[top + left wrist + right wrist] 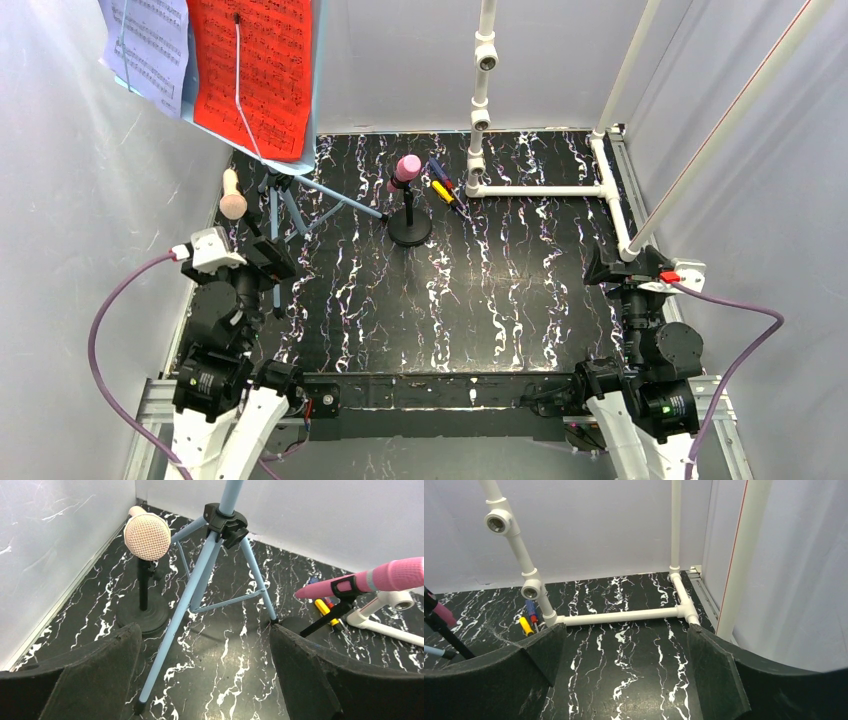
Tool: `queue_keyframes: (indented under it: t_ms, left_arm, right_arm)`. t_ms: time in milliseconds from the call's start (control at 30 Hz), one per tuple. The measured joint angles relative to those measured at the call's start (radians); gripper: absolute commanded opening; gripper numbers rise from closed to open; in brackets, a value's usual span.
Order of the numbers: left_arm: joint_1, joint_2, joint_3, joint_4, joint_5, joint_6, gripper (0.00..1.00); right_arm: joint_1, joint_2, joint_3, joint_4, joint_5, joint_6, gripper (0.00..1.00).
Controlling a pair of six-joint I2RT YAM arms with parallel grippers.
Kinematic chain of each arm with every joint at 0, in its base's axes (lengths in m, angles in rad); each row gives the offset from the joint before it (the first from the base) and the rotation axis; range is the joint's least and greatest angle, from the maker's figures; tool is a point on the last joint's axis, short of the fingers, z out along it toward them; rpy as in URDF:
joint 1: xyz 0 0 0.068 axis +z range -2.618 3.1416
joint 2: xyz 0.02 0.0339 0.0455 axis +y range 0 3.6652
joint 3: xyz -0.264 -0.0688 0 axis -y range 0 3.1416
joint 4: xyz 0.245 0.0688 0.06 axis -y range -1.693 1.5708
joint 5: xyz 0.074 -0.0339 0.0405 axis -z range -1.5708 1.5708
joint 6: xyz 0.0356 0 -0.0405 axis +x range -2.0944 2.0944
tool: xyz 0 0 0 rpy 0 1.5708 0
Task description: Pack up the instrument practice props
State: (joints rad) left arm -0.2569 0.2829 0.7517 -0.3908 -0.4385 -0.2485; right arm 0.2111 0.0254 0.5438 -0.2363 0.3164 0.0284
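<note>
Left gripper (205, 672) and right gripper (621, 667) sit spread wide, gripping nothing — the pale-blue music rack (226, 522) stands far left on the table (480, 300), beige microphone (147, 536) beside it, pink microphone (407, 168) toward the centre.

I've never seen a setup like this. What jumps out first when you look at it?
The bright red sheet-music page at the far left, propped on a pale-blue music rack beside a lavender page, grabs attention first. Next comes the pink microphone, tilted on a black round-based holder mid-table, with a beige microphone by the left wall. A white pipe frame stands at the far right.
</note>
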Motion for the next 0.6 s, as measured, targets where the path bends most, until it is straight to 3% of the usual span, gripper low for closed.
queue_keyframes:
  t_ms: [333, 600]
  left_arm:
    - [0.0, 0.267, 0.132, -0.105, -0.122, -0.042, 0.98]
    - [0.055, 0.391, 0.18, -0.053, -0.27, -0.025, 0.98]
  right_arm:
    - [0.06, 0.0, 0.0, -0.002, 0.003, -0.002, 0.99]
    - [0.113, 0.0, 0.0, -0.004, 0.01, -0.002, 0.99]
